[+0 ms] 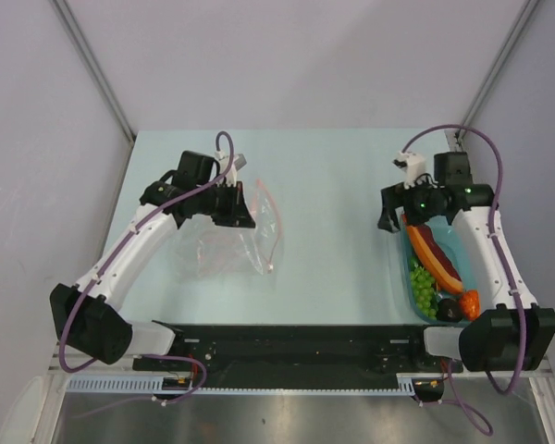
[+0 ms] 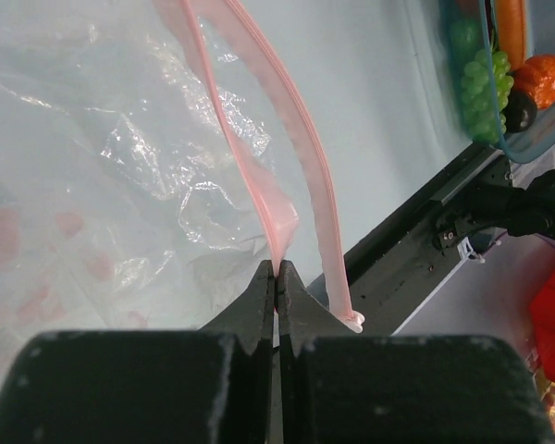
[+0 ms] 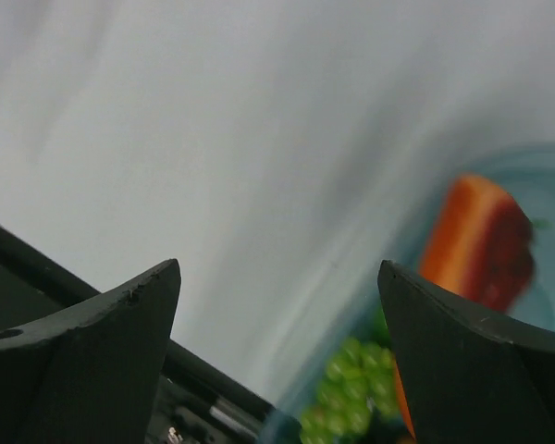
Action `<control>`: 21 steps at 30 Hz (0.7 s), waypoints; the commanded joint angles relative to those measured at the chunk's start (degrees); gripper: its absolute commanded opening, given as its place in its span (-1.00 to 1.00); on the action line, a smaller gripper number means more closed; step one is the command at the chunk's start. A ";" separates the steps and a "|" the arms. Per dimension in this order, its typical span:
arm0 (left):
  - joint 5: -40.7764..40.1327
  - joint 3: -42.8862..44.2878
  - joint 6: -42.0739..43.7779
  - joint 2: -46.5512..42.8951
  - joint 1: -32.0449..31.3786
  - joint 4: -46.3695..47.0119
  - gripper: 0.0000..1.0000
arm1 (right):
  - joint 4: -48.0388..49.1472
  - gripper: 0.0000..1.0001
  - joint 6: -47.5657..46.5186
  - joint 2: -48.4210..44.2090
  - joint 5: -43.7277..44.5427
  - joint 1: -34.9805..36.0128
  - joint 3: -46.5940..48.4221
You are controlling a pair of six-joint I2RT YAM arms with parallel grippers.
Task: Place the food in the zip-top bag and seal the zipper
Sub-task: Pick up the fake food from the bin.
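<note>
The zip-top bag is lying crinkled and clear on the left half of the table, with its mouth gaping toward the right. The zipper is showing as two narrow pink-red strips that are curving apart from each other along that mouth. The left gripper is pinching one of these strips, its fingers pressed together on the plastic with no gap between them.

Farther right, the food is sitting in a teal bowl close to the table's right edge, well apart from the bag. The orange slice is lying with its dark-red face up. The grape bunch is sitting nearer the arm bases, with the dark ball and the orange-red fruit beside it. The right gripper is hovering over the far end of the bowl, its fingers spread wide, holding nothing and touching nothing.
</note>
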 commanded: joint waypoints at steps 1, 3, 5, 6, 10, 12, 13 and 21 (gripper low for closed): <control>0.82 0.35 -1.10 -1.05 -0.61 2.80 -0.99 | -11.30 0.84 -8.96 2.75 9.08 -7.51 2.89; 0.56 0.52 -0.93 -0.97 -0.61 2.80 -0.99 | -11.22 0.82 -7.04 4.43 16.00 -7.61 4.02; 0.38 0.53 -0.92 -0.97 -0.61 2.97 -0.99 | -10.43 0.82 -5.54 6.71 19.02 -7.52 4.82; 0.38 0.61 -0.92 -0.88 -0.61 2.98 -1.00 | -10.00 0.82 -4.92 7.42 21.12 -7.43 5.17; 0.12 0.70 -0.93 -0.70 -0.61 2.80 -0.99 | -8.50 0.82 -0.97 13.48 24.48 -7.43 7.89; 0.12 0.70 -0.66 -0.79 -0.61 2.71 -1.00 | -8.93 0.79 -0.17 17.24 24.13 -7.70 9.21; 0.21 0.70 -0.57 -0.88 -0.61 2.80 -0.99 | -8.85 0.79 0.26 18.31 24.04 -7.70 10.61; 0.03 0.26 0.30 -1.32 -0.61 2.36 -0.99 | -13.76 0.64 3.52 30.52 25.18 -8.22 21.25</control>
